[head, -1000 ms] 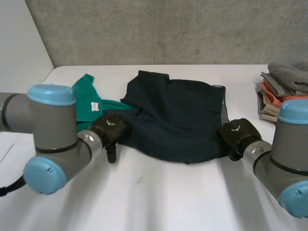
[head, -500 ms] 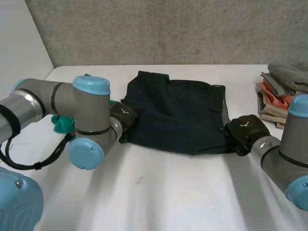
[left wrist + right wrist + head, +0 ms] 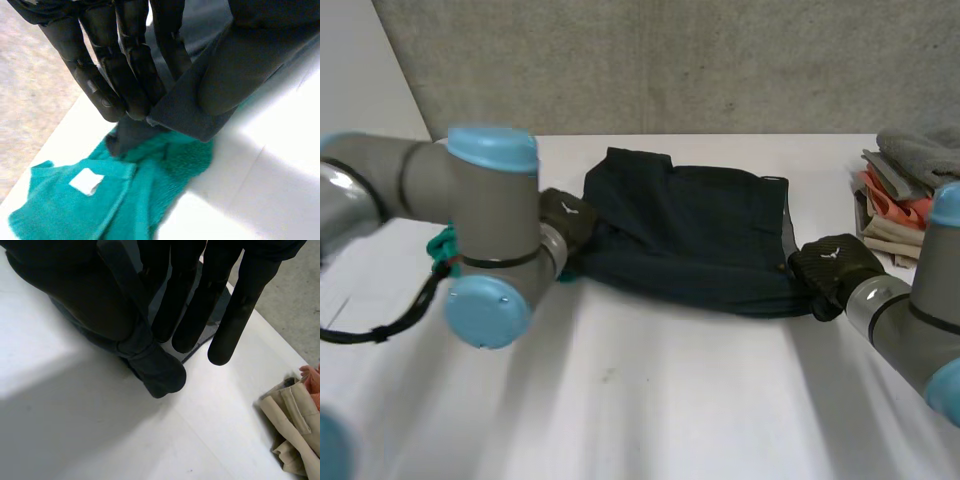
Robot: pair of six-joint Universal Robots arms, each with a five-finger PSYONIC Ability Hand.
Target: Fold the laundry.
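At my far left a green towel [image 3: 125, 195] lies rumpled on the white tabletop [image 3: 650, 400], with a small white label [image 3: 86, 181] showing on it. Just beside it is my left hand [image 3: 568, 218], at the left edge of the dark garment [image 3: 700, 240] and partly tucked behind my left arm [image 3: 485, 240] in the head view. In my left wrist view these fingers [image 3: 125, 75] are curled in against the thumb, with a folded corner of the garment pinched between them. Below my fingertips the dark cloth overlaps the towel's edge. The garment itself is spread across the middle of the tabletop between my two hands, its far side flat and its near edge bunched along the line from one hand to the other. My right hand [image 3: 835, 265] is at the garment's right near corner. In my right wrist view those fingers [image 3: 187, 305] are nearly straight and press the cloth against the thumb, and the corner pokes out past them as a rounded wad. I cannot tell whether that wad touches the tabletop. At the far right a pile [image 3: 905, 195] of folded clothes, grey over orange and beige, sits apart from the garment.
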